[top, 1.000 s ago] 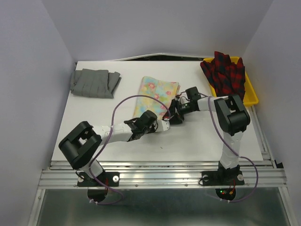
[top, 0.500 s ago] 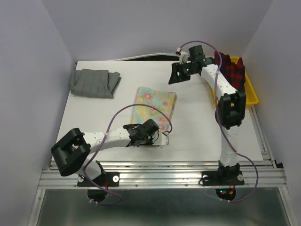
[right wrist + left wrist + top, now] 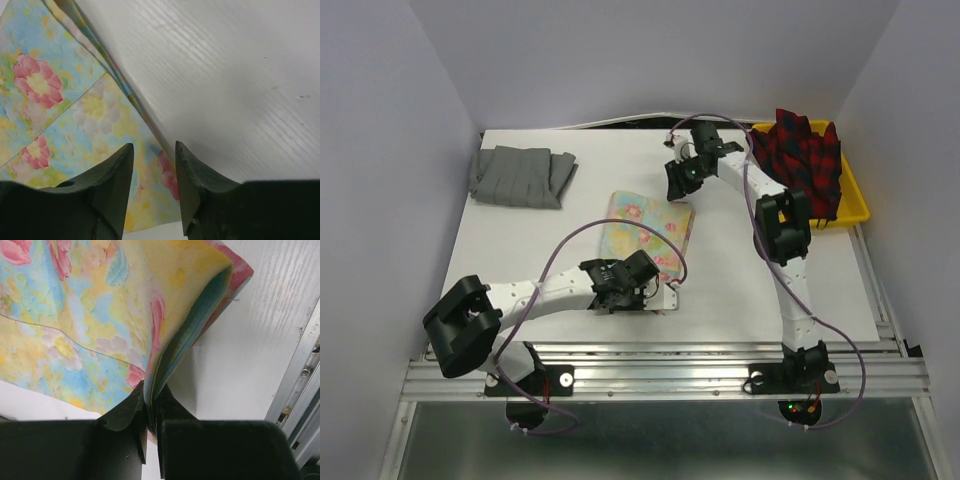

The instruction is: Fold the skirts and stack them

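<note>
The floral skirt lies folded in the middle of the table. My left gripper is shut on its near left corner; in the left wrist view the cloth's layers run down into the pinched jaws of that gripper. My right gripper hovers at the skirt's far right corner, open; in the right wrist view the floral corner shows through the gap of the right gripper, ungripped. The grey skirt sits folded at the far left. The plaid skirt is heaped at the far right.
The plaid skirt rests on a yellow tray by the right wall. Grey walls close in the left, right and back. A metal rail runs along the near table edge, close behind my left gripper.
The right arm let go near the skirt's near edge, swung to the back of the table and came down at the far right corner. The left gripper drew the floral skirt nearer.
</note>
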{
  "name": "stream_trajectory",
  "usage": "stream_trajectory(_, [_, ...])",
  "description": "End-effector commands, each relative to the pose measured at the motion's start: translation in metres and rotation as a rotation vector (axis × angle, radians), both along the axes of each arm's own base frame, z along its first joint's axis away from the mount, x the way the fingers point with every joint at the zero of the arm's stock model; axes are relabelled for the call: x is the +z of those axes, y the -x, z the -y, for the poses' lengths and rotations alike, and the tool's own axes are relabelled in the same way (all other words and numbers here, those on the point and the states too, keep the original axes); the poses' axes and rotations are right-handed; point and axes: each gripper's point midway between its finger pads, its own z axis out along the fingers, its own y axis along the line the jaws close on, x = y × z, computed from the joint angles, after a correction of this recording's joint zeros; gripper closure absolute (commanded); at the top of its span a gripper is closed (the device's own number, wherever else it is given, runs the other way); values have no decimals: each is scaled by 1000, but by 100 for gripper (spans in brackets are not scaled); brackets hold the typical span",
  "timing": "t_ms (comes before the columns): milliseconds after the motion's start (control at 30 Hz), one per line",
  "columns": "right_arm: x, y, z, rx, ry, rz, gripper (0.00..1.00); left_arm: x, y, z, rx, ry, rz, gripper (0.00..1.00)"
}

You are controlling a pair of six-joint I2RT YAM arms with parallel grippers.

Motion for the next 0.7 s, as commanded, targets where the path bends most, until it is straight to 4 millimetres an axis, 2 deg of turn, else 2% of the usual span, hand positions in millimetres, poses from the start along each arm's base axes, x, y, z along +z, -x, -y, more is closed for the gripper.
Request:
stream_trajectory(0, [-8,8,-10,118,48,83,58,27,5,9,-6,54,-11,97])
stream_trajectory(33, [-22,21,-6,136,63,47,63,32,5,9,-9,60,-6,97])
stream_trajectory(100, [-26,35,-3,189,86,51,67,42,2,12,-13,70,3,97])
stream_trajectory(133, [-39,48,3,200,108,18,71,48,0,16,-17,81,13,97])
stream_trajectory(167, [-43,56,1,225,119,10,71,52,-2,17,-16,87,19,98])
stream_trajectory(233, [-48,64,4,259,150,27,73,56,-4,18,-15,89,28,98])
stream_trajectory(267, [-61,76,7,271,175,11,76,60,-6,21,-18,96,34,99])
stream_trajectory(367, [-74,78,16,286,243,60,79,69,-10,24,-24,104,47,100])
stream_trajectory(533, [-83,90,21,308,250,37,79,93,-23,25,-24,125,85,100])
stream_trajectory(667, [-74,107,7,342,187,26,80,123,-43,33,-26,147,160,100])
